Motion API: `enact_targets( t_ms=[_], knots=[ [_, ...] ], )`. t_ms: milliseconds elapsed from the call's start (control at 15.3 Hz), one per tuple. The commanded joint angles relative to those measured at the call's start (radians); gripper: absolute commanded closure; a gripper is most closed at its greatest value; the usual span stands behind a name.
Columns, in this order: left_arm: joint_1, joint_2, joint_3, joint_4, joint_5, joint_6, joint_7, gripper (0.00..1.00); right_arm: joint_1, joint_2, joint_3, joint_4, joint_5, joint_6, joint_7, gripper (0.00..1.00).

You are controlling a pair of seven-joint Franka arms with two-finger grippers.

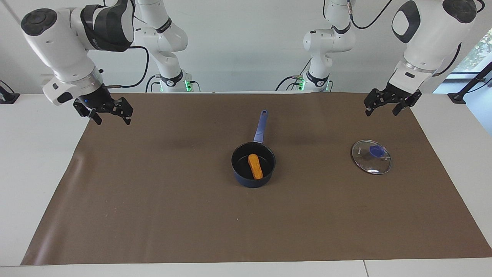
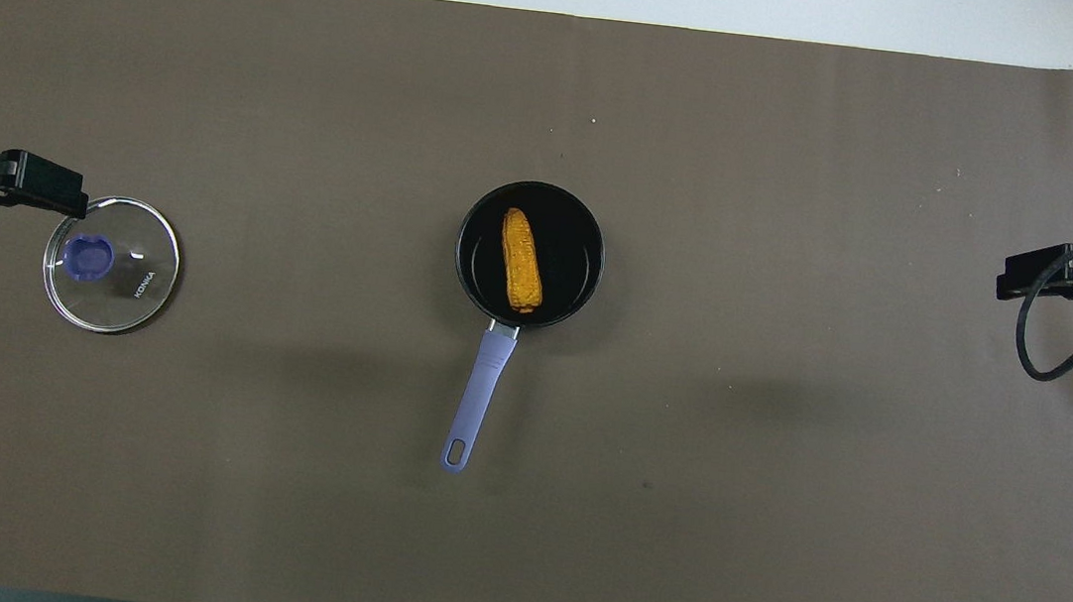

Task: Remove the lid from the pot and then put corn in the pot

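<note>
The task is looking finished: the corn (image 1: 255, 166) is lying in the pot (image 1: 241, 177) at mid-table, the lid (image 1: 371, 157) is resting toward the left arm's end, and the left gripper (image 1: 385, 107) and right gripper (image 1: 111, 116) are hanging released.

Corn in the open pot, lid set aside

The corn (image 2: 522, 261) lay inside the pot (image 2: 472, 274) at mid-mat, its handle pointing toward the robots. The lid (image 2: 124, 293) rested flat on the brown mat (image 2: 733, 521) toward the left arm's end, well apart from the pot.
</note>
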Motion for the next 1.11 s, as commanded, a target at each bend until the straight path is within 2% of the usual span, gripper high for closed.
enact_targets(
  t_ms=[0,262,524,1048],
  knots=[
    [-0.030,-0.078,0.009,-0.114,0.019,0.022,0.019,0.00,-0.016,-0.010,0.010,-0.017,-0.017,0.001,-0.025,0.00],
    [-0.029,-0.056,-0.009,-0.090,0.017,0.056,0.007,0.00,-0.009,0.019,0.008,-0.011,-0.010,-0.012,-0.022,0.00],
    [-0.027,0.020,-0.009,0.050,0.016,-0.097,0.005,0.00,-0.008,0.016,0.010,-0.007,-0.010,-0.025,-0.023,0.00],
    [-0.024,0.018,-0.025,0.049,0.009,-0.099,-0.019,0.00,-0.003,0.010,0.014,0.004,-0.010,-0.054,-0.019,0.00]
  ],
)
